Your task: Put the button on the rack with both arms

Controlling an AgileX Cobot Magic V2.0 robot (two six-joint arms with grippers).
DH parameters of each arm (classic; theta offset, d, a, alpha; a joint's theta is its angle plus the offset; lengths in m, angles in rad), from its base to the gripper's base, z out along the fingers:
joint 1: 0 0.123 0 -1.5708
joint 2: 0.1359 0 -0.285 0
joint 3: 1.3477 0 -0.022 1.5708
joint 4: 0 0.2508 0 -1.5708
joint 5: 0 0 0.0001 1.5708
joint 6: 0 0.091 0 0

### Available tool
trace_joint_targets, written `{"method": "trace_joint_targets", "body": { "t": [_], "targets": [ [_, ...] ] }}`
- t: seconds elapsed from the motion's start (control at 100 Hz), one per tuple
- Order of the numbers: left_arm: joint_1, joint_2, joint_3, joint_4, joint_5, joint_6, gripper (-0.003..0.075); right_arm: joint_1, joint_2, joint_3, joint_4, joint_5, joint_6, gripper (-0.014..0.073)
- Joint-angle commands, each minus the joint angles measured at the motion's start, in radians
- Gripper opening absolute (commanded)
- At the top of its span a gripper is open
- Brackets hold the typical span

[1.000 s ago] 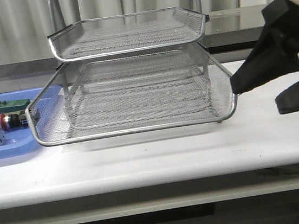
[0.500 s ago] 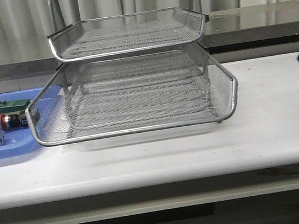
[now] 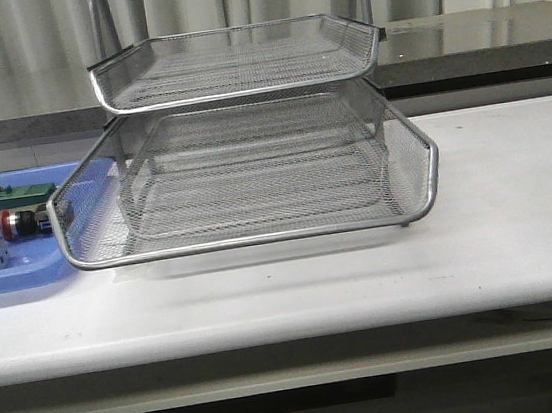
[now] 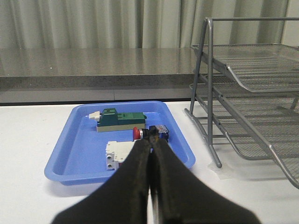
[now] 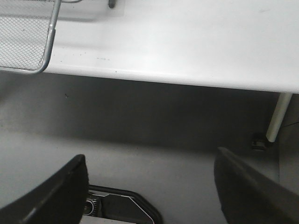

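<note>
The button lies on its side in the blue tray at the table's left end, red cap to the left. In the left wrist view the button shows just beyond the tips of my left gripper, which is shut with nothing between its fingers and stays short of the tray. The rack stands mid-table with its bottom tray pulled forward; it also shows as the rack beside the tray. My right gripper is open and empty, out past the table's front edge over the floor. Neither gripper shows in the front view.
A green block part and a white block share the blue tray with the button. The rack's front corner and the white table edge show in the right wrist view, with a table leg beyond.
The right arm, which stood beside the rack's right side a second ago, has drawn back to the right and left the front view. The rack and the button have not moved.
</note>
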Motion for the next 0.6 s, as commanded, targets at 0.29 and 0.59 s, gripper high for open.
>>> {"method": "trace_joint_targets", "body": {
  "t": [0.29, 0.59],
  "targets": [
    [-0.008, -0.033, 0.046, -0.007, -0.087, -0.003, -0.0020, 0.001, -0.113, -0.036, -0.087, -0.019, 0.018, 0.0560],
    [-0.008, -0.033, 0.046, -0.007, -0.087, -0.003, -0.0020, 0.001, -0.113, -0.036, -0.086, -0.039, 0.018, 0.0227]
  ]
}}
